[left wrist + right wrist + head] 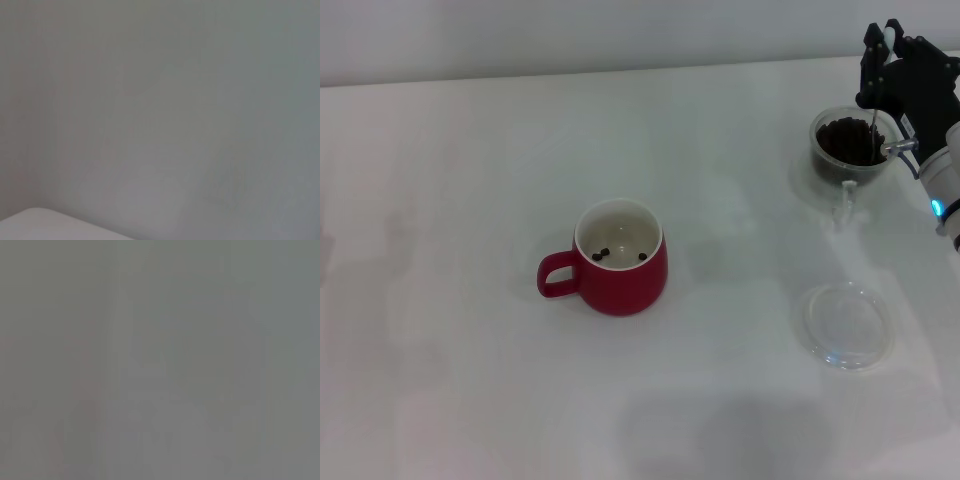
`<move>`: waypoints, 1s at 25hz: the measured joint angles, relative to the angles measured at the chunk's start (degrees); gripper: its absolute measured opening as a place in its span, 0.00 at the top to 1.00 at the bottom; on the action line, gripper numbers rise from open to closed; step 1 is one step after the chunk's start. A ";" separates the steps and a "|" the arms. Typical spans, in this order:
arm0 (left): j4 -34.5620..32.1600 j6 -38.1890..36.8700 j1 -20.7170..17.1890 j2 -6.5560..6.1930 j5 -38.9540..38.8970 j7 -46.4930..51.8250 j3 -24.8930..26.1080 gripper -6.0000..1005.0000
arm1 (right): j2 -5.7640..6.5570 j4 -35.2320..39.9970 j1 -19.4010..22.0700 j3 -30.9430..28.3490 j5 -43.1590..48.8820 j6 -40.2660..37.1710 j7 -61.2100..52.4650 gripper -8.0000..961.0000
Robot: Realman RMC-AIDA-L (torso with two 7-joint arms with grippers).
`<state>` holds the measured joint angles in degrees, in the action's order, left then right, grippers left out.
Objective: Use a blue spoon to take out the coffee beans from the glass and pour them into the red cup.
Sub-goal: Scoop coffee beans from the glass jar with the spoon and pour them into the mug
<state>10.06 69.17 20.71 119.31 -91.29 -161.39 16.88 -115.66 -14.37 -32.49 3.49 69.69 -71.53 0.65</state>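
Deep-red rounded mug (625, 268) with three dark beans inside stands mid-table (470, 150). Far right, the black right gripper (885, 62) pinches the pale-handled spoon (875, 115) upright in the bean-filled small clear glass (850, 145). A flat clear saucer (847, 325) lies nearer, apart.

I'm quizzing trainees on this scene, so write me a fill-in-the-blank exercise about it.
1. The coffee beans heaped in the glass are far more than the ___ beans in the red cup.
2. The right gripper holds the blue spoon over the ___.
3. The clear saucer lies on the cup's ___ side.

Missing: three; glass; right
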 joint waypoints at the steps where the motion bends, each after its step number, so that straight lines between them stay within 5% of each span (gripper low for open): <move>1: -0.04 0.00 -0.06 -0.04 -0.05 -0.02 0.00 0.12 | 0.00 -0.20 0.00 0.00 -0.04 -0.19 -0.02 0.83; 25: -0.83 0.11 -0.32 -0.05 -0.11 -0.15 0.00 0.12 | 0.10 -4.95 1.19 -6.50 -0.14 0.90 -3.72 0.83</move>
<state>9.22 69.28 20.39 119.26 -91.40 -161.54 16.88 -115.57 -19.32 -31.29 -3.01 69.55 -70.63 -3.07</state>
